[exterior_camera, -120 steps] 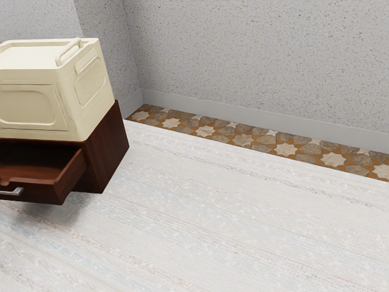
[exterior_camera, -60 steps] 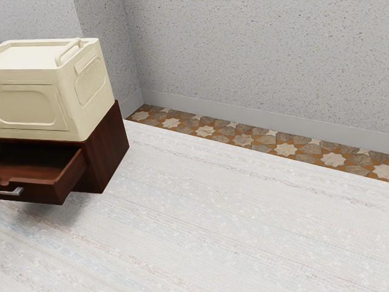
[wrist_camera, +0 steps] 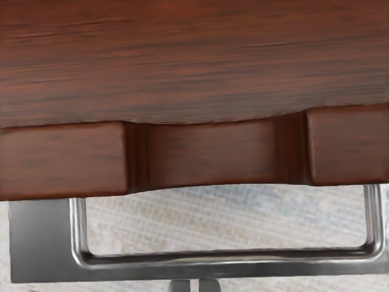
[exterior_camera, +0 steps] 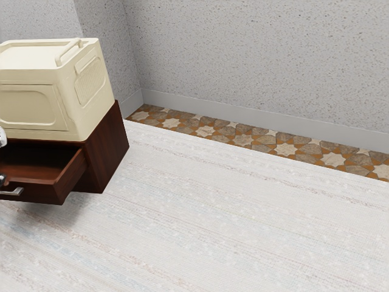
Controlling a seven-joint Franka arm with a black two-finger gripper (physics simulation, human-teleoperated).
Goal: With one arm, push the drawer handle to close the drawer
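At the exterior view's left edge, a small part of the gripper (exterior_camera: 2,179) shows over the front of the drawer (exterior_camera: 42,193), close to the silver handle (exterior_camera: 13,191). The dark red-brown drawer stands pulled out of its cabinet (exterior_camera: 108,152). In the wrist view the drawer's front (wrist_camera: 213,152), with a scooped notch in its edge, crosses the middle. Beyond it the metal handle (wrist_camera: 225,261) runs nearly level. My gripper (wrist_camera: 194,286) has its two grey tips side by side just outside the handle bar, shut with nothing seen between them. Contact with the handle cannot be told.
A cream box (exterior_camera: 36,106) with a top handle stands on the cabinet. Pale streaked flooring (exterior_camera: 231,225) spreads to the exterior view's right, up to a patterned tile strip (exterior_camera: 243,137) and a speckled wall (exterior_camera: 261,61).
Parts of my arm and gripper have come into the exterior view at its left edge, by the drawer front. The drawer and cream box have not visibly moved.
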